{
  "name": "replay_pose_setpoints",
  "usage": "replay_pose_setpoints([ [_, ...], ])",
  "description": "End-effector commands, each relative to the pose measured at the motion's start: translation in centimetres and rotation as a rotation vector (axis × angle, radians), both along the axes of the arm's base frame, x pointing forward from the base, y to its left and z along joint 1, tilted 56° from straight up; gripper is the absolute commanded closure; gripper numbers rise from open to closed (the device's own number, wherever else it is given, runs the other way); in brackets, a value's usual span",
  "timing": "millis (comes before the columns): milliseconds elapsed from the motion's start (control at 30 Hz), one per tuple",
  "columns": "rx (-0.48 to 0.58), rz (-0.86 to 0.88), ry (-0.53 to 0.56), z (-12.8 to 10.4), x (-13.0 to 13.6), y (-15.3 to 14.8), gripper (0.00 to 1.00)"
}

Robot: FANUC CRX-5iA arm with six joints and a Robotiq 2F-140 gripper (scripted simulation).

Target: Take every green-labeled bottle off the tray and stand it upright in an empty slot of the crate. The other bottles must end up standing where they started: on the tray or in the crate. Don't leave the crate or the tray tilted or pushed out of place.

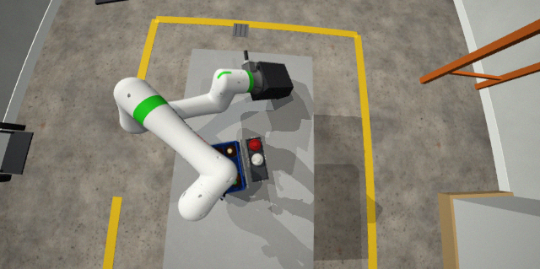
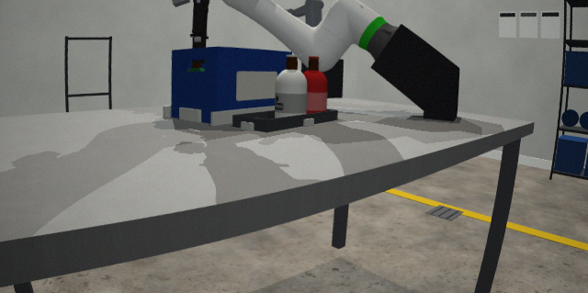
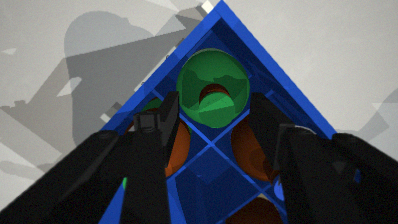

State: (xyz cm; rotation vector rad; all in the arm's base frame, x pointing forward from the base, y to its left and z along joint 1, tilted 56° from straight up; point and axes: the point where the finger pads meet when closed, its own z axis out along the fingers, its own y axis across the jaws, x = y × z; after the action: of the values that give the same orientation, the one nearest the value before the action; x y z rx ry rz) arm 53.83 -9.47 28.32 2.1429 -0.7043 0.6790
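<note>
The blue crate [image 2: 225, 82] stands on the table beside the dark tray [image 2: 285, 119]. A green-labeled bottle [image 3: 213, 90] stands upright in the crate's corner slot; its label shows through the handle hole [image 2: 196, 69]. My gripper [image 3: 214, 107] hangs straight above that bottle, with its fingertips [image 2: 200, 42] at the crate's top rim. The fingers stand apart, above the bottle, and do not touch it. A white bottle [image 2: 290, 88] [image 1: 257, 159] and a red bottle [image 2: 316, 86] stand upright on the tray. In the top view my arm covers the gripper and part of the crate [image 1: 234, 160].
Brown bottles [image 3: 250, 150] fill neighbouring crate slots, and one slot [image 3: 205, 175] near the middle looks empty. A bit of green shows behind the left finger [image 3: 151, 105]. The arm's black base [image 1: 272, 80] stands at the table's far end.
</note>
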Motion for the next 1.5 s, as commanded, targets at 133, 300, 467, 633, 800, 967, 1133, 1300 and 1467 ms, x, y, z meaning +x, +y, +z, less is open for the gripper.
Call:
replay_pose_setpoints([
  [133,0.000,0.001,-0.001,0.6,-0.2,0.8,0.56],
  [300,0.000,0.001,-0.001,1.2,-0.5,1.7,0.56],
  [467,0.000,0.001,-0.001,2.0,-0.8,2.7,0.56],
  [633,0.000,0.001,-0.001,2.6,-1.0,3.6,0.56],
  [800,0.000,0.001,-0.001,3.3,-1.3,4.5,0.56],
  [967,0.000,0.001,-0.001,4.0,-1.6,5.5,0.56],
  [1133,0.000,0.001,-0.001,4.5,-1.8,6.3,0.56],
  [1300,0.000,0.001,-0.001,4.7,-1.9,6.6,0.56],
  [1467,0.000,0.001,-0.001,4.9,-2.0,6.9,0.56],
])
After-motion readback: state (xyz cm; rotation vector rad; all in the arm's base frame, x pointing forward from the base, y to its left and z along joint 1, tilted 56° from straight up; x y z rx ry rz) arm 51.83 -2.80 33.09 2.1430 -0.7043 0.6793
